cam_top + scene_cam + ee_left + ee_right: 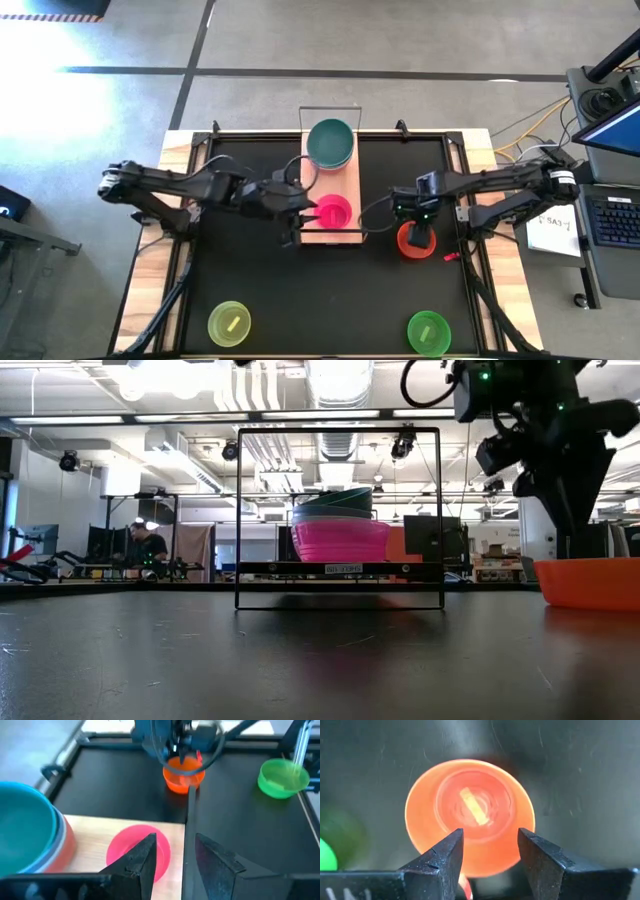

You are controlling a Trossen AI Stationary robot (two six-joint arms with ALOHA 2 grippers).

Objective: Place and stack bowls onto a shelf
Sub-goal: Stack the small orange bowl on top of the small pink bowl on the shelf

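Observation:
The shelf point(345, 185) is a light-wood board with wire frames at its ends. A teal bowl point(330, 143) is stacked on other bowls at its far end. A magenta bowl point(333, 212) sits on its near end. My left gripper point(175, 837) is open at the shelf's near left corner. One finger shows over the magenta bowl point(125, 845), and the near wire frame point(189, 815) shows between the fingers. My right gripper point(490, 832) is open, pointing down over the orange bowl point(470, 815), which stands on the mat right of the shelf. My left gripper has one finger point(142, 855) over the magenta bowl's rim point(162, 850), reaching slanted downward from the table's left; whether it touches I cannot tell. My right gripper's fingers point(572, 545) reach down to the orange bowl's rim point(560, 565); whether they touch I cannot tell.
A yellow-green bowl point(229, 323) and a green bowl point(428, 331) stand near the mat's near edge, left and right. Bare shelf board shows between the teal stack and the magenta bowl. A small red item point(450, 257) lies right of the orange bowl.

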